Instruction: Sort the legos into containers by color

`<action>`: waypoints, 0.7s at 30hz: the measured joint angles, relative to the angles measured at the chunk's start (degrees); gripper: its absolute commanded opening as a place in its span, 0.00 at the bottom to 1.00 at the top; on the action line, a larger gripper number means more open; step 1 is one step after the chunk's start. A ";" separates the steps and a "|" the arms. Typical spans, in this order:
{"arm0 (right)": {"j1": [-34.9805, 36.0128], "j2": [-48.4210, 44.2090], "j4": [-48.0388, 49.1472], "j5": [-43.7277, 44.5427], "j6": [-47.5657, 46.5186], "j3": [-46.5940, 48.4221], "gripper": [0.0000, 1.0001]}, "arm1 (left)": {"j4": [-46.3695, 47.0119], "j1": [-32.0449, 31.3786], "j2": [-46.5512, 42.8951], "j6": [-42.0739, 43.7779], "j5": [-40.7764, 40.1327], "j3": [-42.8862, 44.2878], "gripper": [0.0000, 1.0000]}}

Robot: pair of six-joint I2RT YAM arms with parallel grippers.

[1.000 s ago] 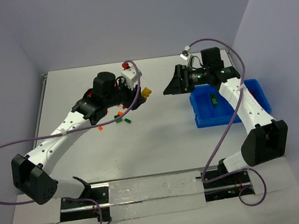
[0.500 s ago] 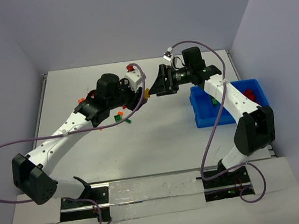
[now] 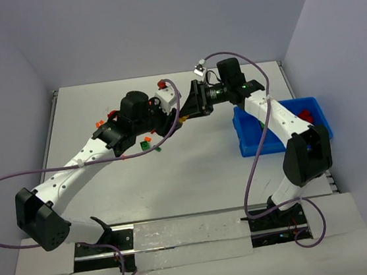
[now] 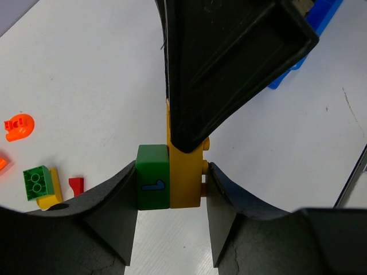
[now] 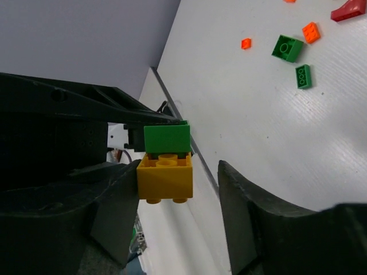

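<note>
A small green plastic brick (image 4: pixel 153 186) clipped to a small yellow plastic brick (image 4: pixel 186 177) hangs above the white table (image 4: pixel 86 69), left of the shallow bright-blue plastic bin (image 3: pixel 255 141). The pair is clenched between the pads of the left gripper (image 4: pixel 171 172). The right gripper (image 5: pixel 179 169) stands spread around the yellow half, one finger against its side and the other just apart, gripping nothing. To split them cleanly, it should probably close squarely on the yellow body alone, clear of the green, then tilt it off rather than pull straight, so neither drops among the loose bricks (image 5: pixel 289 48) below.
</note>
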 measured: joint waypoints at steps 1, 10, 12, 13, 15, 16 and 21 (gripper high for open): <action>0.24 0.03 0.04 -0.14 0.01 0.00 0.50 | -0.09 -0.02 0.02 0.03 -0.04 0.00 0.00; 0.90 0.13 0.85 -1.52 -0.67 0.00 0.00 | -0.77 0.04 0.23 0.26 -0.98 0.06 0.81; 0.94 0.13 -0.21 -2.09 -2.72 0.00 0.00 | -1.43 1.02 0.27 -0.20 0.62 0.31 0.99; 0.93 0.13 -0.91 -2.32 -3.78 0.00 0.00 | -1.95 2.06 0.27 -0.65 2.15 0.57 0.99; 0.60 0.12 -2.87 -2.45 -6.22 0.00 0.00 | -3.09 5.91 0.25 -1.19 7.55 1.35 0.99; 0.40 0.11 -3.96 -2.48 -7.64 0.00 0.00 | -3.47 8.29 0.21 -1.60 10.25 1.78 0.99; -1.60 0.10 -8.68 -2.81 -14.32 0.00 0.00 | -4.26 18.14 -0.21 -4.86 23.79 2.99 0.97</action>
